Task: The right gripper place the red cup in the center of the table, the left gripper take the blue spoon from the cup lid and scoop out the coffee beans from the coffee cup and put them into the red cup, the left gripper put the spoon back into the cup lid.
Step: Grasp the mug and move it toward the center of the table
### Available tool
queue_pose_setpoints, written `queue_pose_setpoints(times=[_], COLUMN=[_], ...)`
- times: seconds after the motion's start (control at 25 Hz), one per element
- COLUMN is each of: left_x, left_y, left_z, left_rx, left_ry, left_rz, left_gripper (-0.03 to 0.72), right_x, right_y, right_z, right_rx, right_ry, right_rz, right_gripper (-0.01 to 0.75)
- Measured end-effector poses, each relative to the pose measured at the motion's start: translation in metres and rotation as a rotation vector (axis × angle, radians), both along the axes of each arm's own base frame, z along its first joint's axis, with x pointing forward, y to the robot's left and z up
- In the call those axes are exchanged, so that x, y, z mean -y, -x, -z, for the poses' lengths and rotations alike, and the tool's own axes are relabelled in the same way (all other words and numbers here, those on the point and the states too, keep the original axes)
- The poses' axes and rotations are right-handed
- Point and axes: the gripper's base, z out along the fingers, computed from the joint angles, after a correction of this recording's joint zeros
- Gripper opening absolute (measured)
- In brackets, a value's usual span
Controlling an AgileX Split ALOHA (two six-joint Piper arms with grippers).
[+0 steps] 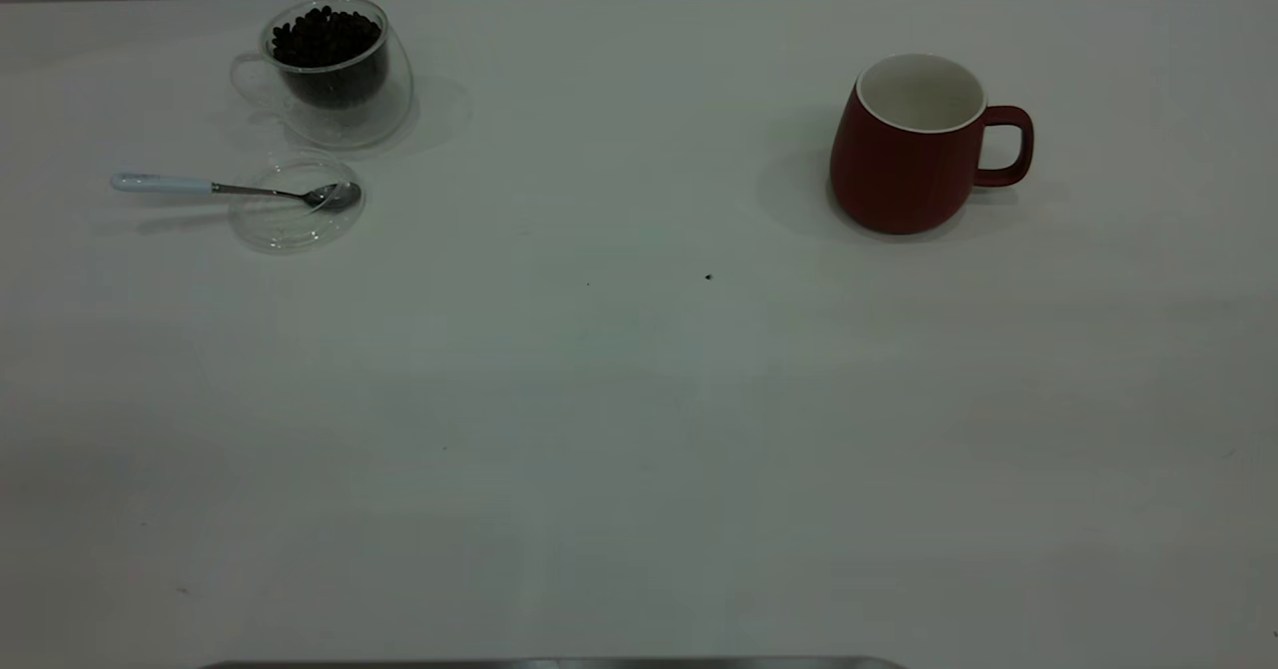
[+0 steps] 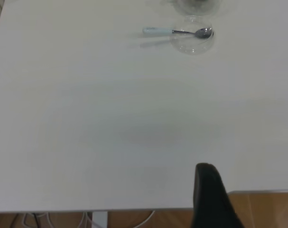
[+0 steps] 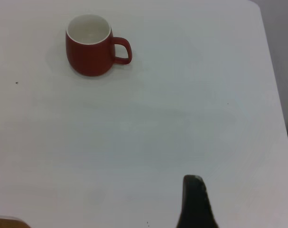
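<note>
Mug first: the red cup [image 1: 914, 150] is standing upright on the right side of the table [image 1: 639, 429], toward its far edge, with its handle pointing right in the exterior view and its white inside showing nothing in it. I am seeing it well apart from everything else. Over on the far left, the coffee cup [image 1: 334, 75] is sitting with the coffee beans [image 1: 325, 38] heaped inside it. Just in front of it the cup lid [image 1: 295, 205] is lying flat, and the blue spoon [image 1: 235, 188] is resting across it, bowl on the lid, pale handle sticking out past the rim toward the left. A tiny dark speck [image 1: 708, 277] is lying near the table's middle. I am watching only one dark finger of the left gripper [image 2: 212, 197] over the near table edge and one of the right gripper [image 3: 196, 202] over bare tabletop, but both pincers stand open.
</note>
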Motion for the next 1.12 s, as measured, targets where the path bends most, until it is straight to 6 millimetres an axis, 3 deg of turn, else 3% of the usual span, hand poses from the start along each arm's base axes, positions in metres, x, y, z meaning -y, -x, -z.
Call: queue_pose_setpoints(times=[0.24,0.56,0.8,1.0,1.12], left_x=[0.000,-0.001,-0.001,-0.001,-0.002], left_y=[-0.016,-0.072,-0.128,-0.182,-0.195], left_z=[-0.024,-0.058,-0.058,-0.044,-0.039], left_rx=[-0.032,-0.147,-0.297,-0.403,-0.417], left_ry=[0.053,0.041,0.026,0.042,0.018], left_rz=[-0.030,-0.019,-0.005,-0.002,0.011], left_gripper=[0.470,0.565,0.601,0.592,0.587], right_x=[0.000,0.000,0.000,0.000,0.000], right_y=[0.000,0.000,0.000,0.000,0.000], right_z=[0.000,0.000,0.000,0.000,0.000], right_rx=[0.000,0.000,0.000,0.000,0.000], right_ry=[0.000,0.000,0.000,0.000,0.000], right_rz=[0.000,0.000,0.000,0.000,0.000], right_gripper=[0.546,0.546,0.546,0.546,0.546])
